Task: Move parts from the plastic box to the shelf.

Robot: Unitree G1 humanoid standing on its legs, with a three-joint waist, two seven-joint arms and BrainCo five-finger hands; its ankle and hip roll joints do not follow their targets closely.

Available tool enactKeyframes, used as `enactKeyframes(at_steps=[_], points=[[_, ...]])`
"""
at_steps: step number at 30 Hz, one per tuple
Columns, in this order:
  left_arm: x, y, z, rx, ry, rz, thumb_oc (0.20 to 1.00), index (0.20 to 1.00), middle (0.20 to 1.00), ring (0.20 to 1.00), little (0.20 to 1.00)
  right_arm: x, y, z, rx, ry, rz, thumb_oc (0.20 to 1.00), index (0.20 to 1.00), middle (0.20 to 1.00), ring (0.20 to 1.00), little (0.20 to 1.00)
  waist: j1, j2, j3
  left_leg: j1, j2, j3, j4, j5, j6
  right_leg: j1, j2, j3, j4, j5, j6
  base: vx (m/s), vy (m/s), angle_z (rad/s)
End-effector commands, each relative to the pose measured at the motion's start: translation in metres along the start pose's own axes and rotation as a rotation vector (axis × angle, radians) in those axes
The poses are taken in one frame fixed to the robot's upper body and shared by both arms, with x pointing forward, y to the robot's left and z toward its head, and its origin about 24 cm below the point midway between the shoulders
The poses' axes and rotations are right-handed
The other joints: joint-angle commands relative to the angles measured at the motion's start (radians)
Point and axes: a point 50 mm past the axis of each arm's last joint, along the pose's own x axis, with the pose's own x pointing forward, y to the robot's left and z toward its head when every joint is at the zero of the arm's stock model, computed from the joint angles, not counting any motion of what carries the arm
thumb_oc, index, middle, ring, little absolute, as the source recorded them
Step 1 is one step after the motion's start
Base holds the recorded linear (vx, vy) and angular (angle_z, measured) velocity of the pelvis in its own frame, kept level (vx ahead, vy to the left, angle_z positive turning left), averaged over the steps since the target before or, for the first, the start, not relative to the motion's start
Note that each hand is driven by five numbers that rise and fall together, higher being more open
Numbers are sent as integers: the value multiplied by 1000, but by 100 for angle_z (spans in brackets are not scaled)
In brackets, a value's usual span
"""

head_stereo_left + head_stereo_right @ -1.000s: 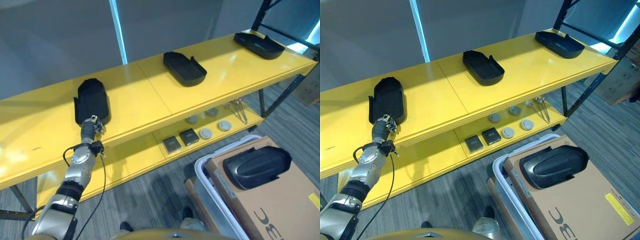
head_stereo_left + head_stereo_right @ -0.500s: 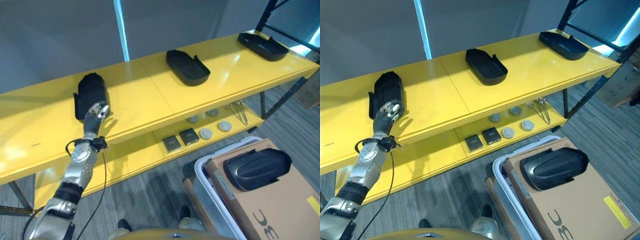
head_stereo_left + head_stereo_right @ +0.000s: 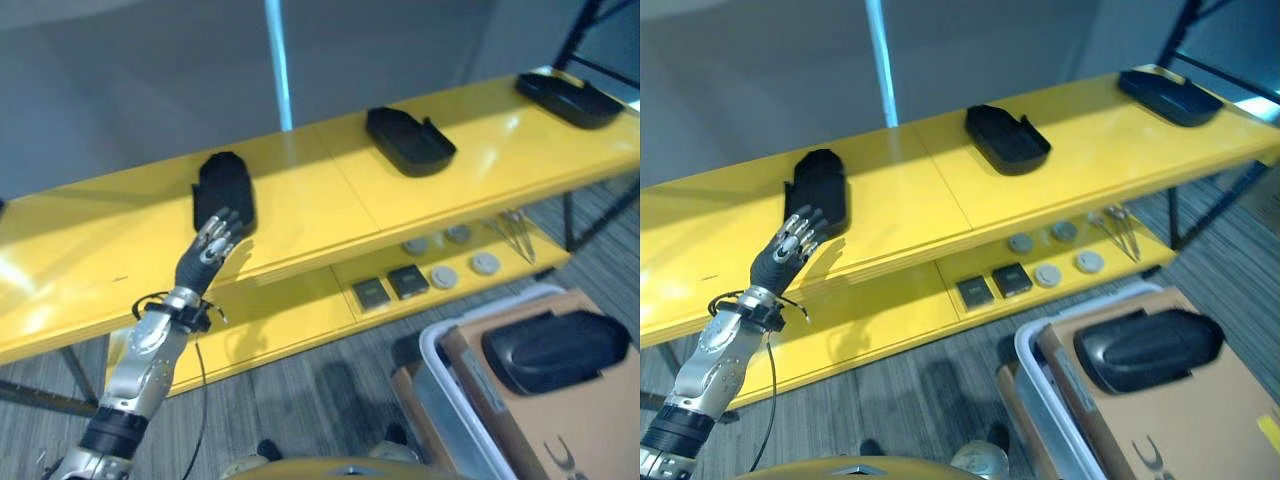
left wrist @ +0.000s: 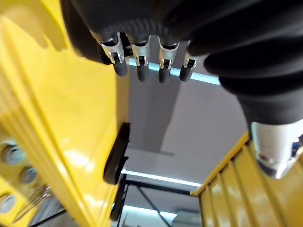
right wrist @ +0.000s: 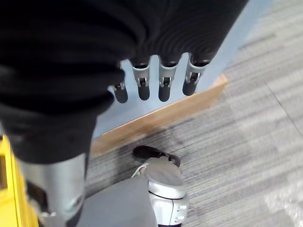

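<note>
The left hand [image 3: 210,250] hung with fingers straight and empty just before the black part [image 3: 224,190] lying flat on the yellow shelf [image 3: 320,200], apparently released there, one more part [image 3: 555,350] waiting on the cardboard in the plastic box [image 3: 445,380].

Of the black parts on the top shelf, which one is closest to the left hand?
The leftmost black part, just beyond the open left hand. The middle part and the far-right part lie much farther along the yellow shelf.
</note>
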Motion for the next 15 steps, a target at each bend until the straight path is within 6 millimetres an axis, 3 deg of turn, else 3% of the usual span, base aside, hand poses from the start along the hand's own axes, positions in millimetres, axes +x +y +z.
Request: enactKeyframes(at_steps=[1,3,4,6,10,13,15], points=[[3,-7,11,55,-19,-108,1000,1000,1000,1000,1000,-1,1,-11,-45,50,-20,1000,1000,1000,1000,1000,19,28,1,-9,6,8,3,-79,40,25,-22,-146,172,-175,35,-235,3,-187],[-1,-8,-8,51,91,-84,1000,1000,1000,1000,1000,1,-3,-1,-37,47,-28,1000,1000,1000,1000,1000,38,25,1,-40,23,45,30,-73,49,43,-2,-204,194,-219,6,-218,-136,-151],[-10,-3,-33,11,210,-3,1000,1000,1000,1000,1000,2,-4,5,-80,36,-19,1000,1000,1000,1000,1000,45,9,3,-52,51,94,50,-66,46,70,-4,-264,151,-222,-9,-170,-292,-125],[-23,6,-60,28,333,76,1000,1000,1000,1000,1000,2,-3,3,-113,38,5,1000,1000,1000,1000,1000,47,-12,9,-55,87,141,79,-66,36,109,14,-300,63,-196,-13,-87,-371,-191],[-66,30,-129,164,658,315,1000,1000,1000,1000,1000,-2,1,-14,-139,75,8,1000,1000,1000,1000,1000,-8,-37,9,-77,187,191,127,-31,-16,139,86,-272,-55,-162,-29,-66,-386,-136],[-95,42,-160,216,842,494,1000,1000,1000,1000,1000,-5,0,-29,-167,117,-8,1000,1000,1000,1000,1000,-50,-50,4,-88,236,227,186,-27,-39,145,108,-263,-99,-158,-47,-28,-256,-72],[-108,48,-169,212,894,556,1000,1000,1000,1000,1000,-5,-1,-31,-181,118,-18,1000,1000,1000,1000,1000,-62,-54,5,-89,257,225,229,-27,-52,143,118,-257,-110,-163,-59,-3,-149,-21]])
